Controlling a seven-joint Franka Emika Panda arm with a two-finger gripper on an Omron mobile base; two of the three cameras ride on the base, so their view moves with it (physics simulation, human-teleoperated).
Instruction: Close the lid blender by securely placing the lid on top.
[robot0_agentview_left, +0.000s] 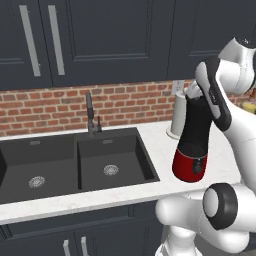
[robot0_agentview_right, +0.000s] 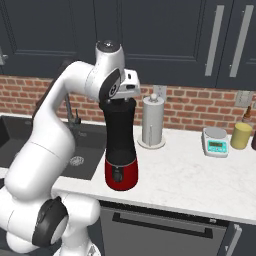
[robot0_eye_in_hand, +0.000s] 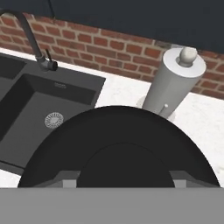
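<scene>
The tall black and red blender (robot0_agentview_right: 120, 150) stands near the front edge of the white stone bench (robot0_agentview_right: 190, 175). Just behind it, a white paper towel roll (robot0_agentview_right: 153, 122) blocks the way. To its left the dark sink (robot0_agentview_left: 75, 162) and its black tap (robot0_agentview_left: 91, 115) take up room. To its right the bench is bare up to a small white scale (robot0_agentview_right: 216, 142) and a yellow jar (robot0_agentview_right: 241, 135).

The blender (robot0_agentview_right: 120, 150) stands on the counter (robot0_agentview_right: 200, 175) between sink (robot0_agentview_right: 82, 150) and paper-towel roll (robot0_agentview_right: 153, 122).

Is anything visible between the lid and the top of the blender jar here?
Nothing visible does. The end effector sits directly over the blender, and the hand view looks straight down on the black round lid. The paper-towel roll stands off to the side.
</scene>
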